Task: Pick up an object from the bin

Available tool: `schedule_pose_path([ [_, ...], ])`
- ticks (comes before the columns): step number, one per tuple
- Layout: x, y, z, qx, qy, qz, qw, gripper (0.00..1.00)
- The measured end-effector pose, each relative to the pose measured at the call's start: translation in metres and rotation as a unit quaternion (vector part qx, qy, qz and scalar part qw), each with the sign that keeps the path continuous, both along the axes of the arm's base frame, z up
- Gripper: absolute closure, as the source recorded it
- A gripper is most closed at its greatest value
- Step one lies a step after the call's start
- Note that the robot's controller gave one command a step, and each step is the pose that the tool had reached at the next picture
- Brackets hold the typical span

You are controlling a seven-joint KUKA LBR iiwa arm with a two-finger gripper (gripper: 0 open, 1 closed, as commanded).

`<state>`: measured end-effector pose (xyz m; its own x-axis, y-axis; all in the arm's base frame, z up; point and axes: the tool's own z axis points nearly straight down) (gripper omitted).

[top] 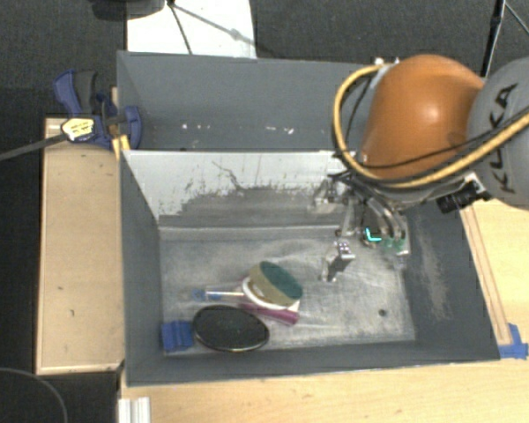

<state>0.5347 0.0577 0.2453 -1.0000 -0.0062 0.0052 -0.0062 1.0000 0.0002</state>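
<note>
Hanging over a bare part of the bin floor, right of centre, with the pincer pointed down and nothing seen in it; cannot tell whether apart or together. Entering from the right, wrist under the orange cover close to the far-right wall, cables looped round it. Closest candidate, to the left and a little nearer: a round pad, green on top and pale at the side, tilted, seemingly propped on a pink stick. Probably light, soft and a bit springy, not fragile; likely to squash rather than slip, so best taken across the rim, at the raised right edge. Near-left of the pad, touching it or nearly so: a black oval disc, flat on the floor. Seems stiff, smooth and low, hard to get under and prone to sliding out of a grip. Beside that, toward the near-left corner: a small blue block. Near the pad but not touching it, so a shift left and a descent needed before any grip.
</note>
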Motion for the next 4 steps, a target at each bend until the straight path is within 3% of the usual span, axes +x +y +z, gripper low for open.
schedule_pose_path([
  [1,-0.028,0.067,-0.173,0.001,-0.0082,0.076,0.9971,0.0],
  [2,-0.049,0.05,-0.145,0.0,-0.0018,-0.035,0.9994,0.0],
  [3,-0.058,0.055,-0.135,0.0,-0.0004,-0.082,0.9967,0.0],
  [4,-0.05,0.057,-0.173,0.0,-0.0038,-0.169,0.9856,0.0],
])
